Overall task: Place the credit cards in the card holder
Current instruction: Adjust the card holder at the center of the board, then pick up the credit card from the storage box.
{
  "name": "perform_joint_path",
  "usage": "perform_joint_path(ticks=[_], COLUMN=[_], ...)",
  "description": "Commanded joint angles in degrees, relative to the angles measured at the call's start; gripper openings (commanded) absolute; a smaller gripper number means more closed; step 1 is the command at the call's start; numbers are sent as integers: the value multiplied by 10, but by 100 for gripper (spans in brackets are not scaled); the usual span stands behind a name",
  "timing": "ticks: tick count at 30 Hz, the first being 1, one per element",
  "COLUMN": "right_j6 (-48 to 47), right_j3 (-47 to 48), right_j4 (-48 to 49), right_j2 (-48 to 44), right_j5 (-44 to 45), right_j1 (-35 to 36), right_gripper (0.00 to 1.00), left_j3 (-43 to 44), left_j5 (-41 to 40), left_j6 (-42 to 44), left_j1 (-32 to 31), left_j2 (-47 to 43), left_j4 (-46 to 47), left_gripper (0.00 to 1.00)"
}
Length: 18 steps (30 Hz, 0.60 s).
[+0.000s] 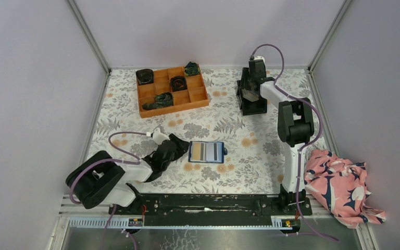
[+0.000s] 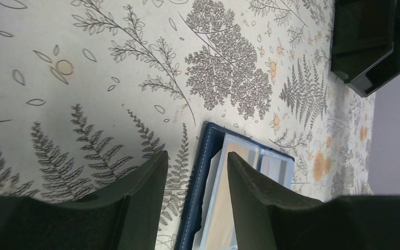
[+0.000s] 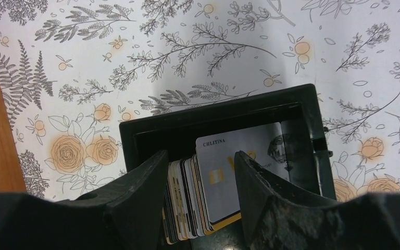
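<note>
**Worktop layout.** The worktop (image 1: pixel 239 130) carries three containers and a crumpled pink cloth (image 1: pixel 341 185) at its near right corner.

**Card holder.** The card holder (image 1: pixel 207 152) lies open and flat near the centre of the worktop, lighter blue inside facing up. Its slots show tan and grey strips. Whether these are cards cannot be told.

**Black bin.** The black bin (image 1: pixel 252 99) stands at the far right. It holds the credit cards (image 3: pixel 185 205), stacked on edge and leaning. The front card (image 3: pixel 226 172) is silver and printed "CHLITINA".

**Orange tray.** The orange tray (image 1: pixel 172 91) sits at the far centre-left, well apart from the bin. Four of its compartments each hold one of the dark bundles (image 1: pixel 145 76). Their kind cannot be told.

**Left gripper.** The left gripper (image 1: pixel 176 147) is low, at the left edge of the card holder. Its jaws stand apart and hold nothing. In the wrist view the navy edge lies between them.

**Right gripper.** The right gripper (image 3: pixel 200 156) hangs over the bin, jaws apart, with the card stack below the gap.
</note>
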Motion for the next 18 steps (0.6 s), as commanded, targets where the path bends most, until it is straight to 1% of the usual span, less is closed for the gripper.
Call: perform_joint_path(ticks=[1, 5, 11, 13, 18], right_j6=[18, 31, 48, 52, 55], right_j3=[-8, -18, -26, -43, -46], right_j4=[-2, -4, 5, 10, 9], right_j2=[-4, -3, -16, -25, -45], right_j5=[-23, -45, -75, -79, -89], right_j1=[-5, -5, -6, -5, -5], right_gripper=[56, 51, 41, 41, 39], left_j3=[-4, 1, 8, 11, 15], left_j5=[-19, -20, -8, -5, -1], left_j6=[33, 36, 36, 36, 35], left_j1=[5, 5, 5, 4, 5], left_j2=[-34, -52, -55, -56, -57], left_j4=[-83, -98, -106, -110, -111], left_gripper=[54, 54, 54, 54, 54])
